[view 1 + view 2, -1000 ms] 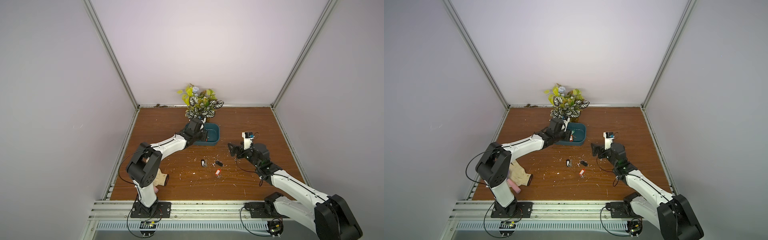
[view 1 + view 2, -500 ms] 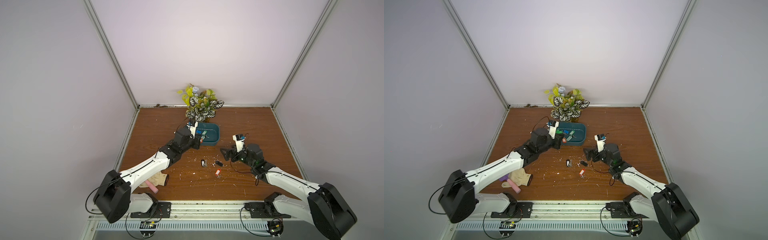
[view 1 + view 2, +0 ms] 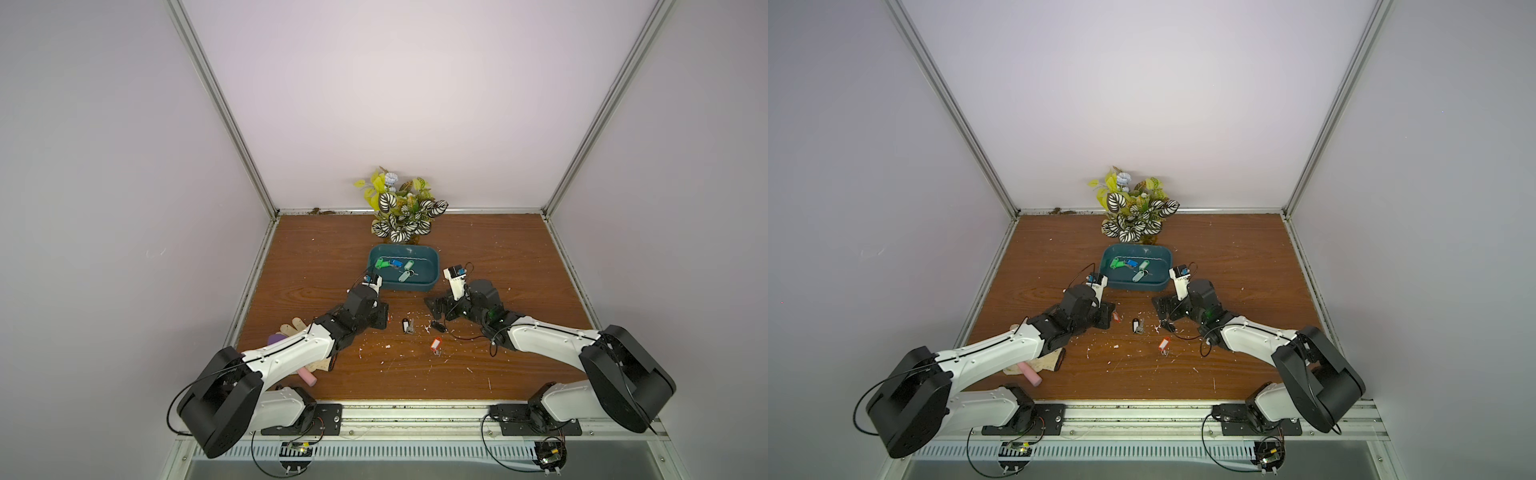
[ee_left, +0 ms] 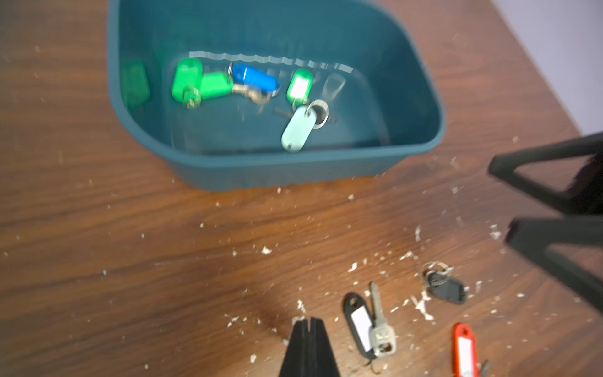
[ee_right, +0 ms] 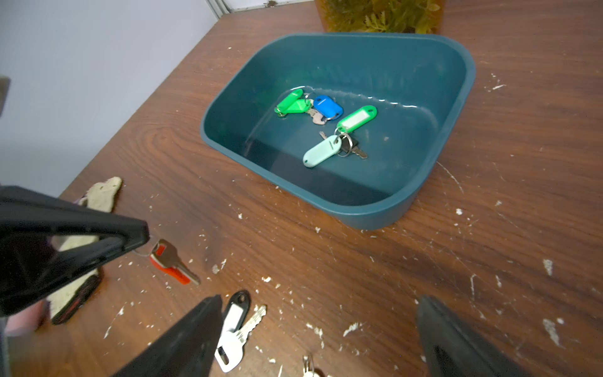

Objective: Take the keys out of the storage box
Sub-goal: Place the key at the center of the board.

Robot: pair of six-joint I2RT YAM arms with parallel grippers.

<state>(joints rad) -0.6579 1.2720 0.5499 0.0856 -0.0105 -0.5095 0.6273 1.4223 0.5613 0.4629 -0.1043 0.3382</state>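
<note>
The dark-teal storage box [image 3: 405, 286] [image 5: 359, 215] holds several keys: green tags [image 5: 292, 104], a blue tag [image 5: 328, 106] and a pale tag [image 5: 321, 151]. In front of the box my left gripper [image 3: 1111, 318] [image 4: 308, 321] hangs low over the table. It is shut on the ring of a red-tagged key [image 5: 169, 261] [image 3: 1116, 318], which dangles at its tip. My right gripper [image 5: 319, 300] [image 3: 434, 307] stands open and empty just above the table. A black-tagged key [image 5: 236, 321] [image 3: 406, 325] lies beside one of its fingers. A black fob [image 4: 445, 289] and an orange-red tagged key [image 3: 435, 345] lie nearby.
A leafy plant [image 3: 401, 216] stands against the back wall right behind the box. A beige glove [image 5: 101, 192] and a pink cylinder [image 3: 307, 376] lie at the front left under my left arm. White flecks cover the wood. Walls close three sides.
My left gripper has pulled back out of the box toward the front, bringing the red-tagged key. My right gripper has shifted left and lower, toward the loose keys.
</note>
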